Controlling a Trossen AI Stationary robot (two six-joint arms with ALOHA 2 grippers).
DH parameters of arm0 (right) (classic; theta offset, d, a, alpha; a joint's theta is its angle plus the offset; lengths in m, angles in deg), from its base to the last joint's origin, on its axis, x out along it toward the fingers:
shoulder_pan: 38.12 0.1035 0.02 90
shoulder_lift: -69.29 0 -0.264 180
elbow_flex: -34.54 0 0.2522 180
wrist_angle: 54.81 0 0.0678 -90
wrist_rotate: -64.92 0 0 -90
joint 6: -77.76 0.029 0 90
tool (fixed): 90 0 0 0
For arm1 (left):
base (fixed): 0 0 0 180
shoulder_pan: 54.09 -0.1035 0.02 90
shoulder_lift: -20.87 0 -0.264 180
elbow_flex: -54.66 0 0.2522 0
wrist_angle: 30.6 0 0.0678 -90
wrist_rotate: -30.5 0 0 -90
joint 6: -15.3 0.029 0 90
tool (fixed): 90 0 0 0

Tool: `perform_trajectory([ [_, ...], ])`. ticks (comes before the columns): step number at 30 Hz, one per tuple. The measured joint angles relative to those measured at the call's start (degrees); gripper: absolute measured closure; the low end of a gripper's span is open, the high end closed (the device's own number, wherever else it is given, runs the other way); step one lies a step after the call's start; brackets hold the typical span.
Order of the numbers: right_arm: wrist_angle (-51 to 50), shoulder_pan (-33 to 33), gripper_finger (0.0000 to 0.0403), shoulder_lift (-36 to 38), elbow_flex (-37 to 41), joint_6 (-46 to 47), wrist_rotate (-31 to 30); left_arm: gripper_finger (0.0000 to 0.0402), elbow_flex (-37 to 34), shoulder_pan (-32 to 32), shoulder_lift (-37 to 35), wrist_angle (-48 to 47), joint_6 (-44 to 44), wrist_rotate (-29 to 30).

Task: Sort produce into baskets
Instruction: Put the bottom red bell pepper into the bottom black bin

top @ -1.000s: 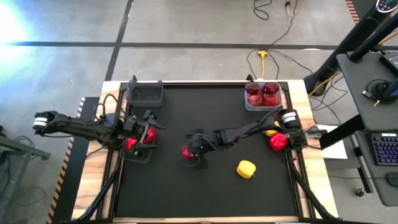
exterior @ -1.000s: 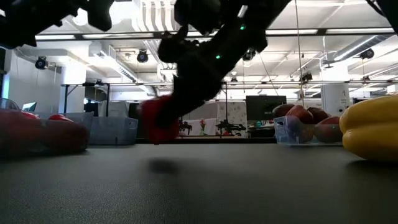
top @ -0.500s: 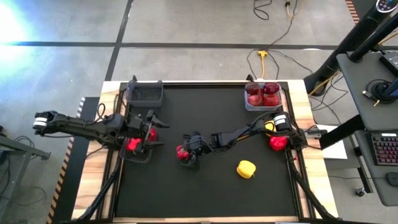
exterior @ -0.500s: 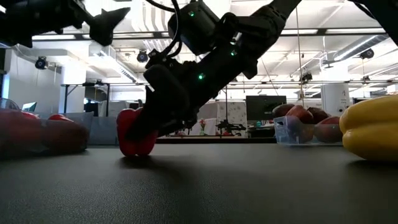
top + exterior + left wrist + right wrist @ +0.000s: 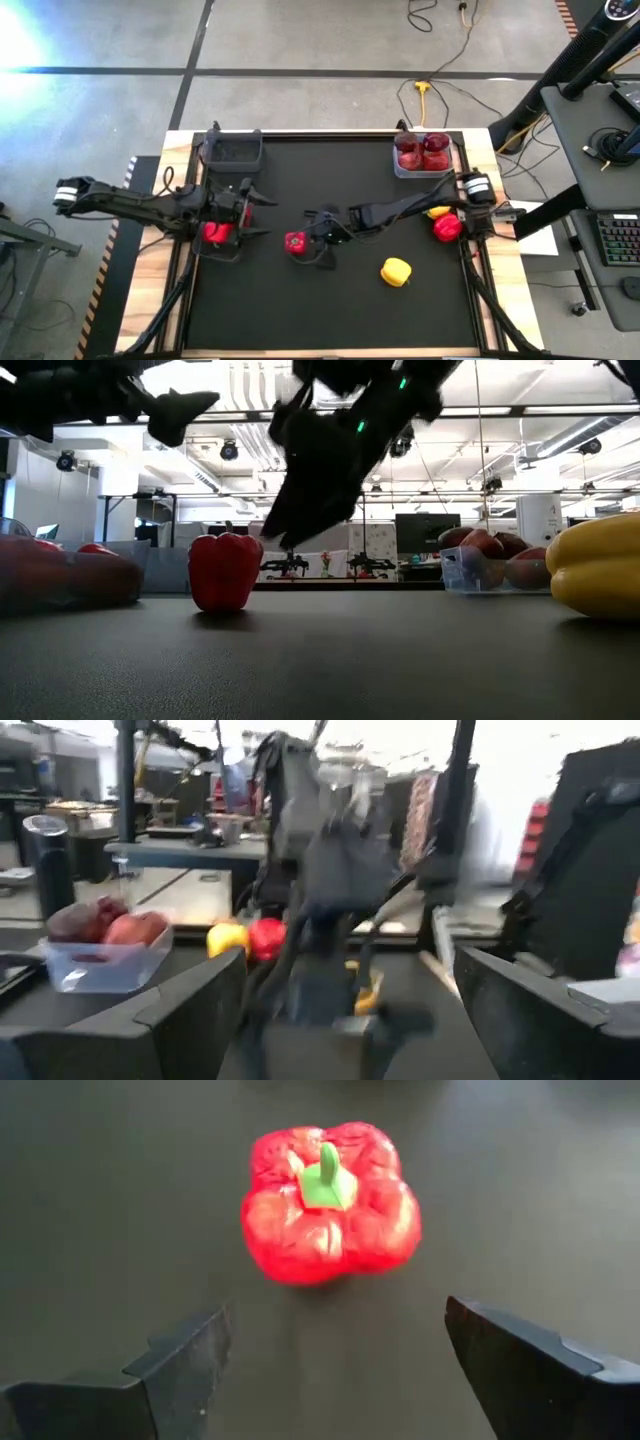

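A red bell pepper stands upright on its base on the black mat, stem up; it also shows in the low view and the right wrist view. My right gripper is open and empty just to the pepper's right, raised off the mat, its fingers wide apart. My left gripper is open and empty, hovering beside a dark bin that holds a red pepper. A clear bin at the far right holds maroon fruits.
A second dark bin stands at the far left. A yellow pepper lies on the mat near the right. Another red pepper and a yellow one lie by the right arm's base.
My right gripper has carried the red pepper toward the table's left, lowered it onto the mat, opened and drawn back up and to the right. The pepper, first lifted clear, now stands upright on its own.
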Motion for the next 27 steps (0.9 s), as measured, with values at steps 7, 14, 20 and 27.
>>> perform_trajectory([
  [7,-4.62,6.09,0.0069,6.89,0.96,3.02,-7.15,0.0063,0.01,0.0,5.51,-8.02,-2.52,3.37],
  [14,-4.64,11.79,0.0078,9.08,2.58,2.16,-17.77,0.0049,0.08,1.79,12.85,-9.2,-4.81,4.36],
  [20,-5.77,12.26,0.0078,8.2,3.67,2.47,-18.02,0.0035,2.95,4.55,18.96,-10.01,-3.67,6.53],
  [27,-5.85,11.66,0.0078,7.97,6.16,1.61,-18.1,0.0037,6.56,5.96,28.99,-10.03,-2.16,9.72],
])
